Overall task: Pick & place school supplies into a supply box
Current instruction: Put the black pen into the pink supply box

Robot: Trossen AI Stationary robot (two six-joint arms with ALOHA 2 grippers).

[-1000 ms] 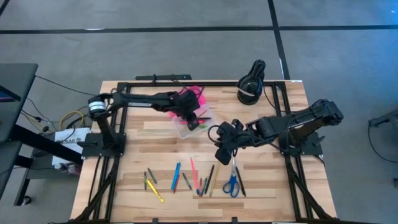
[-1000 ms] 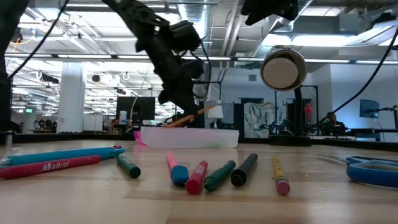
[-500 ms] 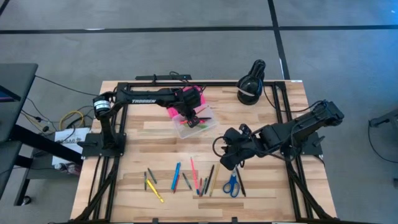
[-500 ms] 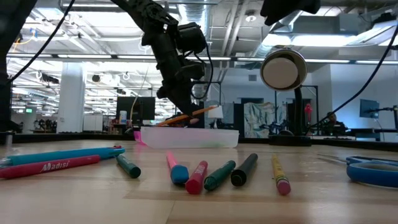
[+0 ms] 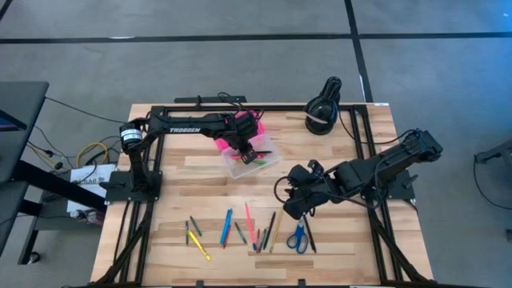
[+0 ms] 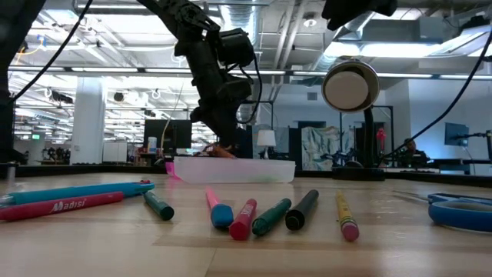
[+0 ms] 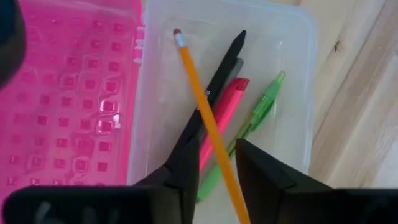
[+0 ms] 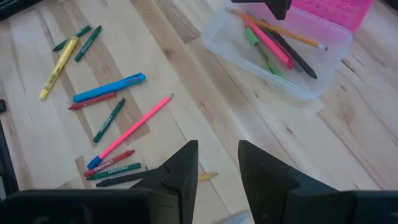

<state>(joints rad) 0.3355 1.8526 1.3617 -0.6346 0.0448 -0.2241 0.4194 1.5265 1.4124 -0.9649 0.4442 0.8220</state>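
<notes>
While my left fingers (image 7: pixel 211 180) stand apart over the supply box (image 5: pixel 250 156), an orange pencil (image 7: pixel 205 118) lies inside; my right fingers (image 8: pixel 217 171) gape above the bench (image 5: pixel 200 192).

White capitals reading "TROSSEN" run along the dark upper link of the left arm (image 5: pixel 186 130) in the high view. In the low view, the red marker pen (image 6: pixel 61 206) lying at the table's near left carries white lettering that reads about "Madisi". Small white print shows on the short red and green crayons (image 8: pixel 111 165) in the right wrist view, too small to read
</notes>
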